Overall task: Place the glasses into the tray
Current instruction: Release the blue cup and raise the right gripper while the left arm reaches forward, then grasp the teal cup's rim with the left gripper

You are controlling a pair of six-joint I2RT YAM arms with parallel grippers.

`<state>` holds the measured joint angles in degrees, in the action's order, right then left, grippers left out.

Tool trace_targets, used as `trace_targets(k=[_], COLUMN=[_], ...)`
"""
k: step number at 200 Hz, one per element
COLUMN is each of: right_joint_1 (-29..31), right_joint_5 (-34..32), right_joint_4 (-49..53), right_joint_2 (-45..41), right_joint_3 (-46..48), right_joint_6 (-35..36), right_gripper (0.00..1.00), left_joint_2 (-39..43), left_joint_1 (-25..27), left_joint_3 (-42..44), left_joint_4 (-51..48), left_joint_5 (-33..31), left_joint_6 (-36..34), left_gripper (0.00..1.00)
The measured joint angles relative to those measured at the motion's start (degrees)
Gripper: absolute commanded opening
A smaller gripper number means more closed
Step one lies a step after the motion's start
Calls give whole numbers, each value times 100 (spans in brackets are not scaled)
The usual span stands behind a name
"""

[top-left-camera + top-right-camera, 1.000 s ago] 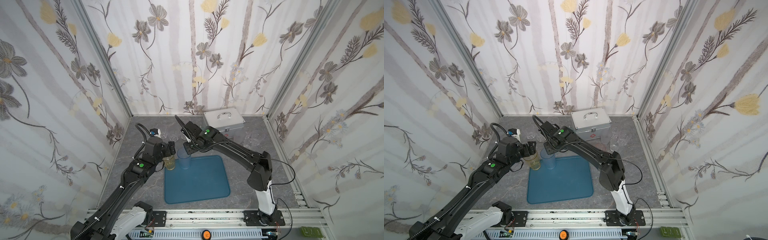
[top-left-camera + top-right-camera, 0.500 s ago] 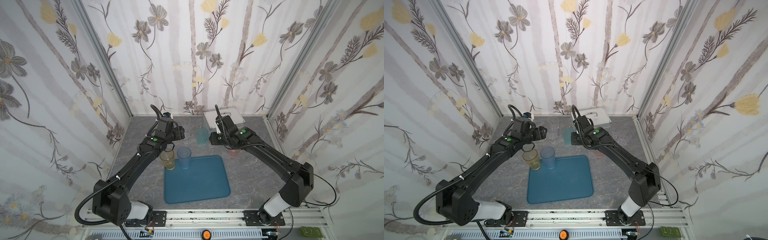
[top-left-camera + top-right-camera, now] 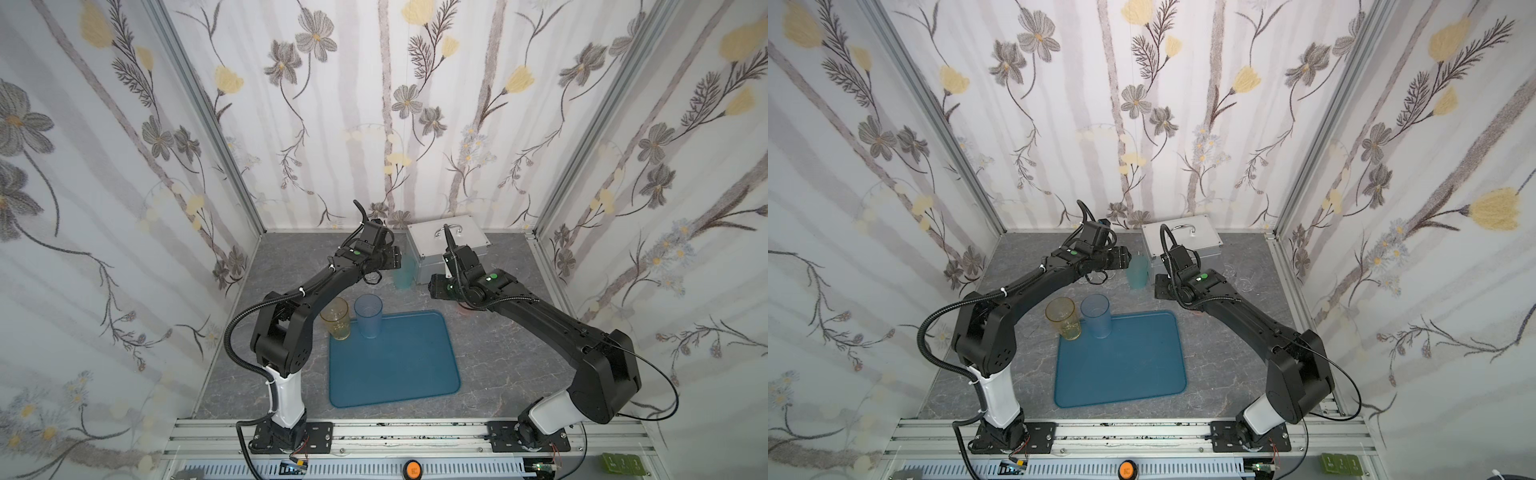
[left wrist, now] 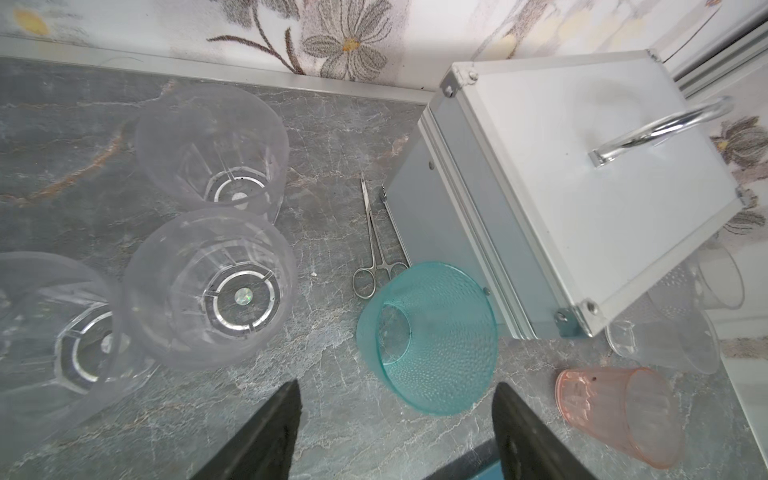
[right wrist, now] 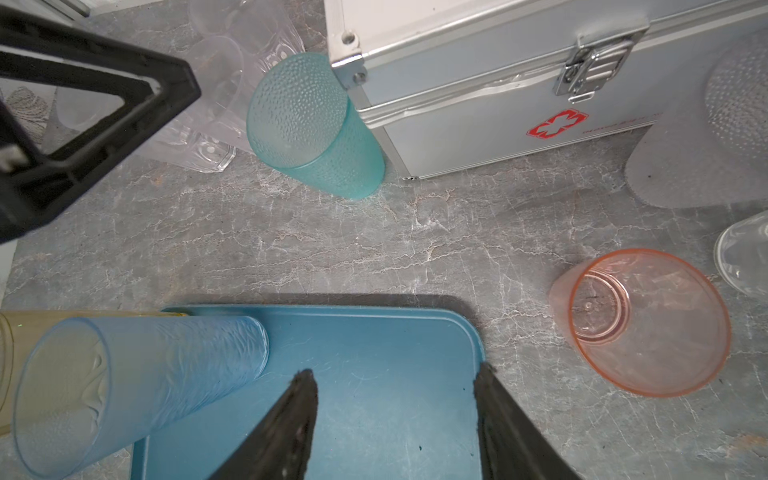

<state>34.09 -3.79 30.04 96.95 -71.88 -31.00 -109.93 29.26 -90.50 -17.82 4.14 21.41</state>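
Note:
The teal-blue tray (image 3: 395, 365) (image 3: 1121, 365) lies mid-table. A tall blue glass (image 3: 368, 316) stands upright in its far left part, and a yellow glass (image 3: 336, 318) stands at that corner. A teal glass (image 3: 404, 272) (image 4: 432, 336) stands upright by the silver case. My left gripper (image 3: 397, 262) (image 4: 397, 384) hovers open and empty just left of the teal glass. My right gripper (image 3: 432, 286) (image 5: 395, 370) is open and empty over the tray's far right corner. A short pink glass (image 5: 640, 324) (image 4: 619, 411) stands to its right. Three clear glasses (image 4: 208, 286) stand at the back left.
The silver metal case (image 3: 446, 245) with a handle and red cross sits at the back. Metal scissors (image 4: 374, 249) lie beside it. More clear glasses (image 3: 1237, 276) and a frosted dimpled one (image 5: 706, 137) crowd the case's right side.
Both grippers let go of the yellow and blue glasses at the tray and swung toward the back. The left now sits by the teal glass. The left jaws stand wider.

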Motion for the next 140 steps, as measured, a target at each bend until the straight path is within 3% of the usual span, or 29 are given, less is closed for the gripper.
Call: trace_targets(k=[25,77,140], right_joint_1=[-4,-9,-9], right_joint_5=[-2,2,4], right_joint_4=[-28,-210,-251], right_joint_2=[0,39,87], right_joint_3=[79,116,219], right_joint_6=[2,4,9], right_gripper=[61,61,61], left_joint_2=[-372,-984,-1047], left_joint_1=[33,61,81], left_joint_3=[-212,-529,-553], left_joint_4=[0,-7,-17], left_joint_5=[13,7,-205], left_joint_6=[-4,-4,-24], left_gripper=[67,38,14])
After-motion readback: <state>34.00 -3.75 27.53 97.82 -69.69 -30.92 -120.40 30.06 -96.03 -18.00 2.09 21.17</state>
